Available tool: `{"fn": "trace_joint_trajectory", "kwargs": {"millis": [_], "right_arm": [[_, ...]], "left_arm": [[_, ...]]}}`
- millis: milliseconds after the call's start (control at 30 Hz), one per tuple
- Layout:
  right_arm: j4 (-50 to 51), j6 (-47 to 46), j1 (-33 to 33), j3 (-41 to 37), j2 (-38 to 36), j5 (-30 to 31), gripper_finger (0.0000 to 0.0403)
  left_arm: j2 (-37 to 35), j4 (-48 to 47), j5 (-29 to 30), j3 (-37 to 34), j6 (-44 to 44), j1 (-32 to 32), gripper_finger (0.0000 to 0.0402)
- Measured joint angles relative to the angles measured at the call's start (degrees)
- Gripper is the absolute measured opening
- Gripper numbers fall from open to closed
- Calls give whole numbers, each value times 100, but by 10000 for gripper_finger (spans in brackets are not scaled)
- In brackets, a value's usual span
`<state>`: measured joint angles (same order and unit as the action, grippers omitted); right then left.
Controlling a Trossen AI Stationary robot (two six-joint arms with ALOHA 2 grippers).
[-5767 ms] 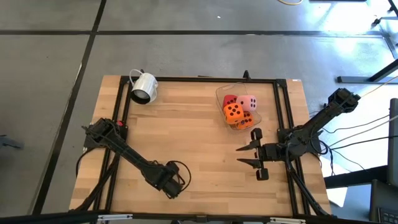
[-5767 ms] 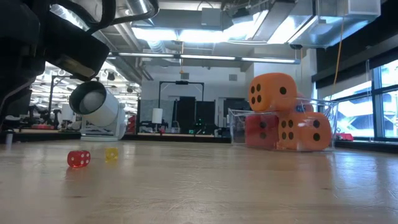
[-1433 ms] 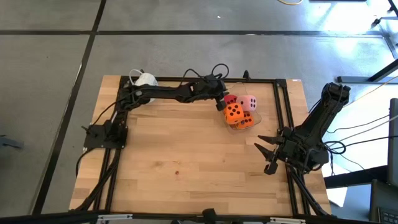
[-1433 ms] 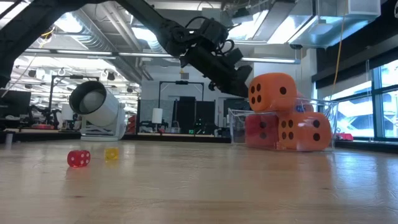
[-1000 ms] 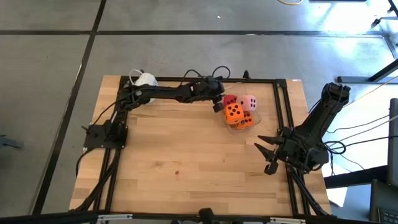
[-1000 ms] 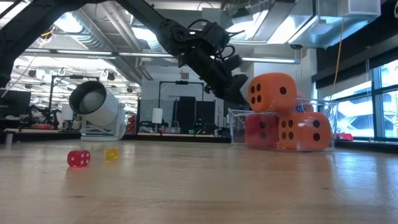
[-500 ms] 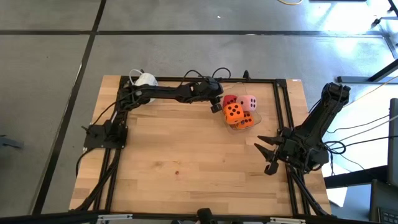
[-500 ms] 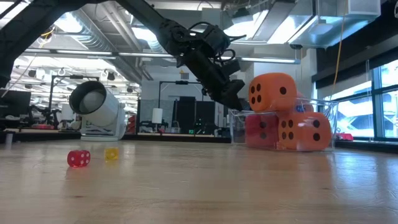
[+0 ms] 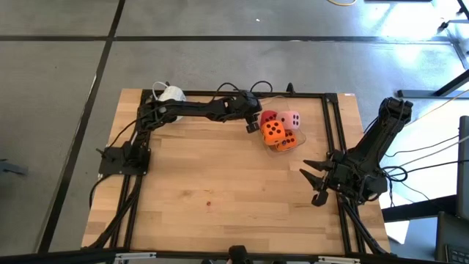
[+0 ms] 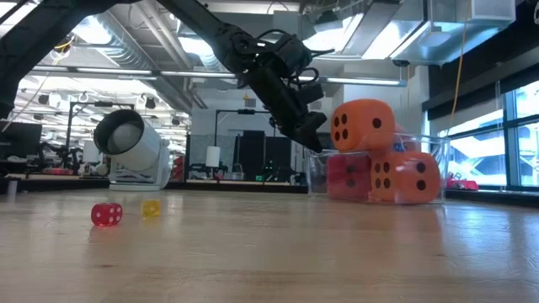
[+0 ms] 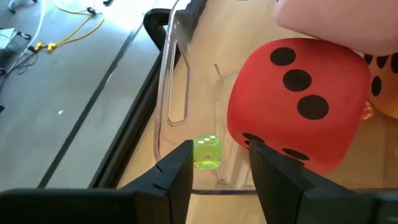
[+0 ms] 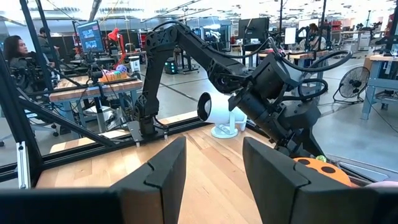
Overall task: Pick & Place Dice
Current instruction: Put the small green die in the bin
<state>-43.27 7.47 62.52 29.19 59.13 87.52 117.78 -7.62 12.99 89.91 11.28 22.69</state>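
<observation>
Several soft dice are piled in a clear container [image 9: 301, 139] at the far right of the table. The red die [image 11: 295, 106] and the pink die [image 9: 292, 119] are on its far side. One orange die [image 10: 362, 126] sits on top and another orange die [image 10: 413, 178] lies below it. My left gripper [image 11: 221, 149] is open, slants down at the container's left wall [image 11: 166, 93] and is at rim height near the red die. A tiny green die [image 11: 206, 152] lies beyond its fingers. My right gripper [image 9: 311, 183] waits open by the table's right edge. My left gripper has its fingertips [image 11: 186, 152] by the top of the container's left wall [image 11: 217, 177], slanting down from the table's left. Whether they touch the wall or the red die, I cannot tell.
A white lamp-like device stands on its base at the far left corner. A tiny red die [image 10: 106, 215] and a tiny yellow one [image 10: 151, 208] lie on the bare wood nearer the middle. Dark frame rails run along the table's left, far and right sides.
My left gripper has tipped further down at the container's left wall and drawn back a little toward the table's left. The container and its pile of dice have slid a little toward the left with it.
</observation>
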Motion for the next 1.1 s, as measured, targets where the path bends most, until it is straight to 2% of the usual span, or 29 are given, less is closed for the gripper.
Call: {"fn": "trace_joint_trajectory", "kwargs": {"millis": [533, 633, 933, 1100], "right_arm": [[4, 48, 0, 0, 0, -6, 160], [4, 48, 0, 0, 0, -6, 160], [7, 50, 0, 0, 0, -9, 160], [7, 50, 0, 0, 0, -9, 160]], "left_arm": [[19, 31, -37, -2, 899, -187, 150], [20, 37, 232, -7, 1248, -261, 151], [20, 470, 1650, -7, 2252, -494, 150], [20, 625, 2010, -8, 2795, -595, 151]]}}
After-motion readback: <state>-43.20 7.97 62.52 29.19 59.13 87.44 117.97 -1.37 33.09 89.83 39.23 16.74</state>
